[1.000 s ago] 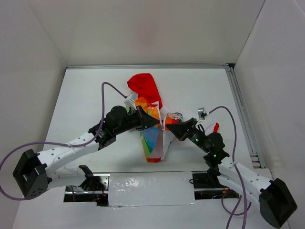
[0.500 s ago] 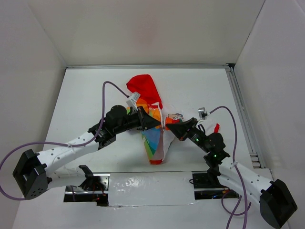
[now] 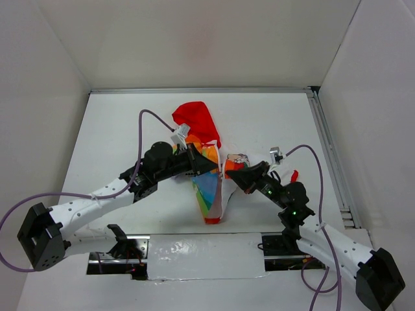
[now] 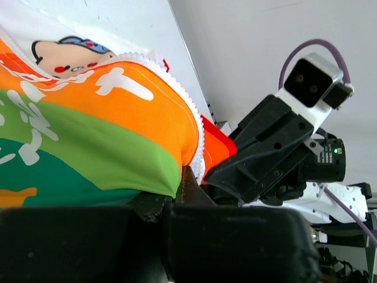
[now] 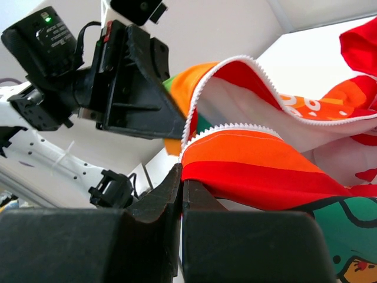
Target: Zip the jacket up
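Observation:
The jacket (image 3: 209,181) lies mid-table, red hood (image 3: 196,120) at the far end, rainbow panels and white body bunched and lifted between the arms. My left gripper (image 3: 213,167) is shut on the jacket's left front edge, where orange and green stripes meet the white zipper teeth (image 4: 197,127). My right gripper (image 3: 228,173) is shut on the right front edge, on the orange and red stripes by the zipper teeth (image 5: 235,128). The two grippers are close together, tips almost touching. The zipper slider is not visible.
A metal rail (image 3: 327,152) runs along the table's right side. White walls enclose the table on three sides. A taped white strip (image 3: 204,256) lies between the arm bases at the near edge.
Both grippers have barely moved, and the jacket's lower hem looks about the same. The left wrist has tilted a little.

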You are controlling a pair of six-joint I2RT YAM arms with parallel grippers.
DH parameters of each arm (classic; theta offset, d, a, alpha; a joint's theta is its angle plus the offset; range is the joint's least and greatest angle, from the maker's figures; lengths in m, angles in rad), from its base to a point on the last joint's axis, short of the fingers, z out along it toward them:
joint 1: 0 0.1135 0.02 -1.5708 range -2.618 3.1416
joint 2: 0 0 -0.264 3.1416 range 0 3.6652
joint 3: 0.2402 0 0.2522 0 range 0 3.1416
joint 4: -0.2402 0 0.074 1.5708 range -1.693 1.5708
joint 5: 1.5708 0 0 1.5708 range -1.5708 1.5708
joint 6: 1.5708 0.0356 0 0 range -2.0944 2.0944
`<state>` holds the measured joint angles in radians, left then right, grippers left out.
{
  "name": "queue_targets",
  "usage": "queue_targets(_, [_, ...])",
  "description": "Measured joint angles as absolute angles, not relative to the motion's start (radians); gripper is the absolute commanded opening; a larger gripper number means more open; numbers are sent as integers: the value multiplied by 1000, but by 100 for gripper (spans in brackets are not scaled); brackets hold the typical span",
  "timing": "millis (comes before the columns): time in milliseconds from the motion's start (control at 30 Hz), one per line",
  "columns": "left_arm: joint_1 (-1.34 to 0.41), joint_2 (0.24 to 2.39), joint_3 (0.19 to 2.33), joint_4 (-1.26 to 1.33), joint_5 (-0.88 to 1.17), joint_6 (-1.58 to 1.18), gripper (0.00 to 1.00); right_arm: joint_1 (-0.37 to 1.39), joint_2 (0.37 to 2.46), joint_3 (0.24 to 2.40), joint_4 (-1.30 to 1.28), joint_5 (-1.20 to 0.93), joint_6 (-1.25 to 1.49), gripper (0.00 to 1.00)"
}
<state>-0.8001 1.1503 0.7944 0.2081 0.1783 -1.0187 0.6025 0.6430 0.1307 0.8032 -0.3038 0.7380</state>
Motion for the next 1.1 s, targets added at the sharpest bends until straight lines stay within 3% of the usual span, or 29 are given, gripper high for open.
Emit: queue_targets(1100, [-800,1147,810,193,147,-993,0,613,665,160,747,-265,685,0])
